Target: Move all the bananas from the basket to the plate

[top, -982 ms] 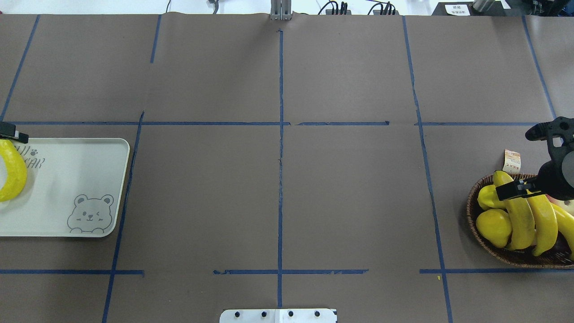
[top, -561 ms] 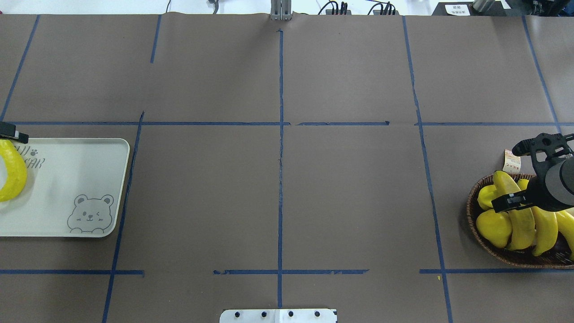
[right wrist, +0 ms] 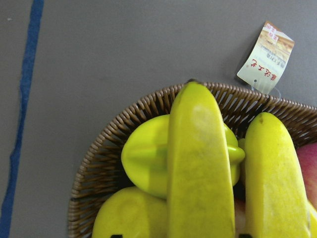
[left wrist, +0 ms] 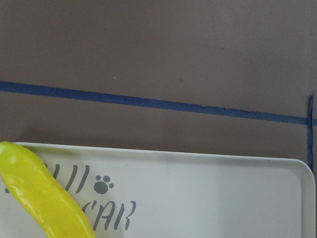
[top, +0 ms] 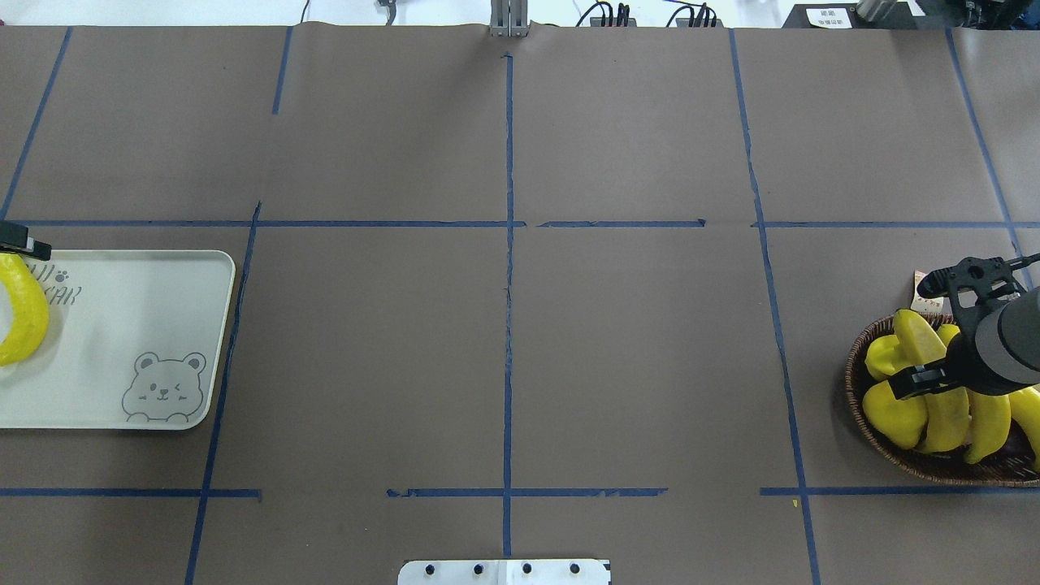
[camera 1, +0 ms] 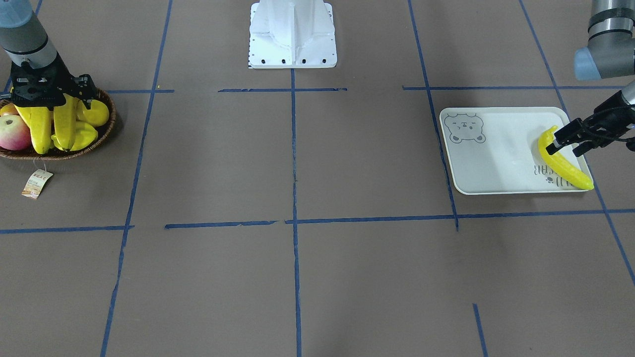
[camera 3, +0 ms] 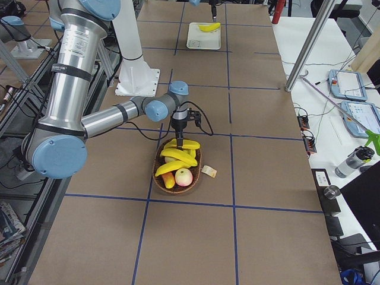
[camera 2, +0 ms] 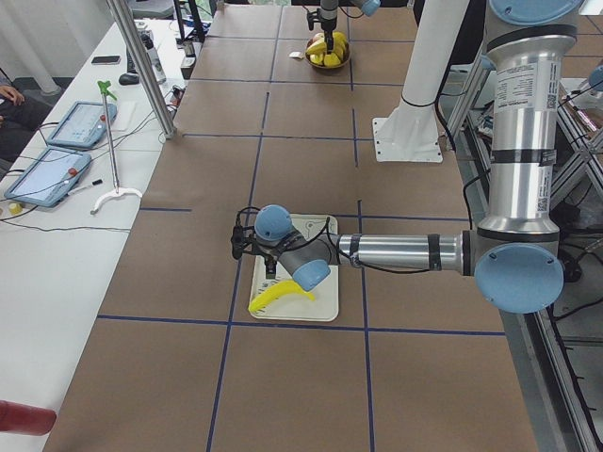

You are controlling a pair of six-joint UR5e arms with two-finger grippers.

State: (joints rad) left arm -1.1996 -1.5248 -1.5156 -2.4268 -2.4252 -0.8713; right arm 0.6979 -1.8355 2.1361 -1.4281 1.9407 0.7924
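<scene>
One banana on the plate, the others in the basket.
At far left a banana point(top: 24, 321) lies on the plate point(top: 146, 325), with the left gripper point(camera 1: 568, 141) at its end, wide open and not holding it. At far right the right gripper point(camera 1: 52, 99) hangs over the basket point(top: 861, 422), jaws spread astride one of the bananas point(top: 946, 406).

We see one yellow banana point(camera 1: 565, 161) lying flat at the lettered end of the plate point(camera 1: 496, 163). Three bananas point(top: 942, 406) are side by side in the basket point(top: 855, 357).
</scene>
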